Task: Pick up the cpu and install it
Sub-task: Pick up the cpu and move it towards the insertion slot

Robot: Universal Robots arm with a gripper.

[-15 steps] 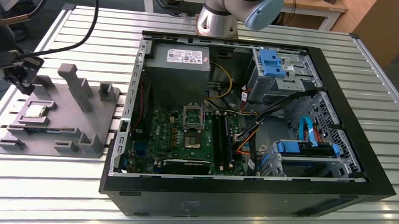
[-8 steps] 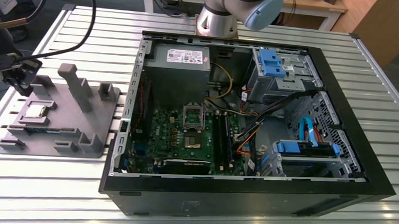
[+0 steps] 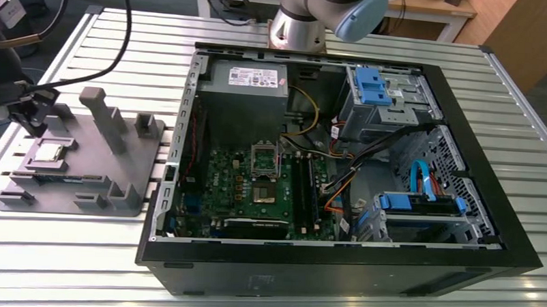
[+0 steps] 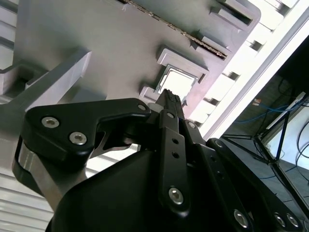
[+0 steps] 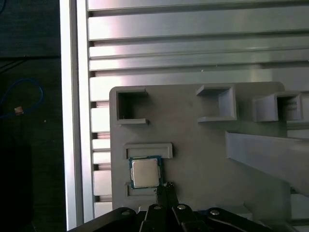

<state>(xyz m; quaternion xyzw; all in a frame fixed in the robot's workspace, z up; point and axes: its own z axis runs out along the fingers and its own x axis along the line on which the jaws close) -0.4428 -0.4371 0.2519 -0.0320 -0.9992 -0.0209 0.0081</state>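
The cpu [image 3: 53,151] is a small square chip with a silvery top, lying flat in a recess of the grey holder plate [image 3: 80,205] on the exterior view's left. It also appears in both wrist views [image 5: 145,172] [image 4: 176,81]. My gripper [image 3: 29,111] hangs above the plate just beside the cpu, not touching it. The black fingertips [image 5: 164,187] [image 4: 169,95] are pressed together with nothing between them. Inside the open computer case, the green motherboard [image 3: 227,179] carries the metal-framed socket [image 3: 266,160].
Grey posts [image 3: 102,117] and blocks rise from the holder plate close to the gripper. The black case [image 3: 342,265] takes up the middle and right of the slatted metal table [image 3: 122,46]. Blue drive bays [image 3: 422,203] and cables lie inside the case.
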